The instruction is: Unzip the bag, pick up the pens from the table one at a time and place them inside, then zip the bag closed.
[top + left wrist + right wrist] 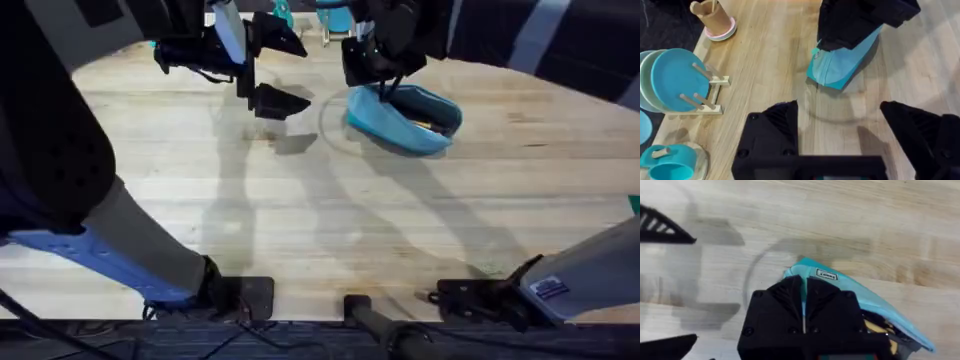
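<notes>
Right claw [804, 307] clenched on bag [405, 118] edge, likely pinning it for zipping. Left claw [840, 130] released, empty, near bag on table [320, 220].

Teal bag [405, 118] open on table [330, 215]

My fingers [770, 125] are black, both pairs. The bag [405, 118] is teal-blue, with a small white label [826, 274] printed in dark letters and something yellowish showing in its open mouth. The table [330, 210] is pale wood with plank grain. The plates [671, 80] are light blue on a pale wooden rack [710, 95].
</notes>
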Robot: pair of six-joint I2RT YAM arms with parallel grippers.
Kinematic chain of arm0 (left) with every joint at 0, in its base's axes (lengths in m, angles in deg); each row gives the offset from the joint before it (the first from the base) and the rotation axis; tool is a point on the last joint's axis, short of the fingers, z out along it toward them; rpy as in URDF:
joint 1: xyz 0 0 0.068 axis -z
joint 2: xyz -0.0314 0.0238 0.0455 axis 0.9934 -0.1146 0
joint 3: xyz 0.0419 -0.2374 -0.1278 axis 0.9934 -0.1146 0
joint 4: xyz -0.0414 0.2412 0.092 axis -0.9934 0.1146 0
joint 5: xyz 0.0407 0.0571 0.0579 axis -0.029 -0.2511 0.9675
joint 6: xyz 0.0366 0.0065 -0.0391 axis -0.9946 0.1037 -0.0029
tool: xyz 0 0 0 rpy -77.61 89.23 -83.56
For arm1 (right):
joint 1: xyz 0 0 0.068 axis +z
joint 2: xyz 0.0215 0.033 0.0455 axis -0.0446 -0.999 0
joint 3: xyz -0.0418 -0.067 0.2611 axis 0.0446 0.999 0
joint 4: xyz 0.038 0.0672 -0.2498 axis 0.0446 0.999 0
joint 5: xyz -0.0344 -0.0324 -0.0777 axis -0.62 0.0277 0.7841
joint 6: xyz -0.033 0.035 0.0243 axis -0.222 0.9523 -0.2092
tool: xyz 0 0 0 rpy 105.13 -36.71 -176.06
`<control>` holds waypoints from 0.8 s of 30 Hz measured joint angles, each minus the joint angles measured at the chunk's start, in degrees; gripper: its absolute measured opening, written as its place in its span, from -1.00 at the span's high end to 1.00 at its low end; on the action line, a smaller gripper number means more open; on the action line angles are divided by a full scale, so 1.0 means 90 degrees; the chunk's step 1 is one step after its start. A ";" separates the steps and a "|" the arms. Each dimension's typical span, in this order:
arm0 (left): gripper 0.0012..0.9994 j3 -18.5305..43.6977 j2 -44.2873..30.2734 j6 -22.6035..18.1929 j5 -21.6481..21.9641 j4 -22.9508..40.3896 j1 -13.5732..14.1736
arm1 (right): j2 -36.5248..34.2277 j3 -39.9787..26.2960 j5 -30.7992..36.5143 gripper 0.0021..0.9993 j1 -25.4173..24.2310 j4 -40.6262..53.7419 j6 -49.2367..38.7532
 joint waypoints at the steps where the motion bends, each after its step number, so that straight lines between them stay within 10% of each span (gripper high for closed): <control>1: -0.99 0.0000 0.0000 0.0000 0.0000 0.0000 0.0001 | 0.0000 0.0000 0.0002 0.94 0.0020 0.0008 -0.0082; 24: -0.99 0.0000 0.0000 -0.0002 0.0000 0.0000 0.0001 | 0.0005 -0.0041 0.0466 0.94 0.0394 0.0047 -0.0794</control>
